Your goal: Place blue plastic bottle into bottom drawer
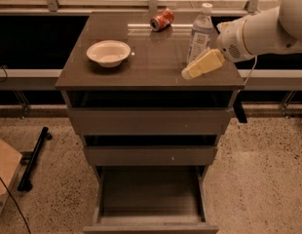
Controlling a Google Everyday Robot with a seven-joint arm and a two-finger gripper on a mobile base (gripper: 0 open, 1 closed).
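The blue plastic bottle [200, 32], clear bluish with a white cap, stands upright at the right of the cabinet top [151, 67]. My gripper [188, 73], with cream-coloured fingers, hangs just in front of and slightly below the bottle, over the right front part of the top, reaching in from the right on a white arm. It holds nothing. The bottom drawer [150, 195] is pulled out at the base of the cabinet and its box interior shows nothing inside.
A white bowl [109, 52] sits at the left of the cabinet top. A crushed red-orange soda can [161, 20] lies at the back middle. Two shallower drawers [150, 122] are above the bottom one. A cardboard box [5, 174] and a black bar [34, 157] lie on the floor at left.
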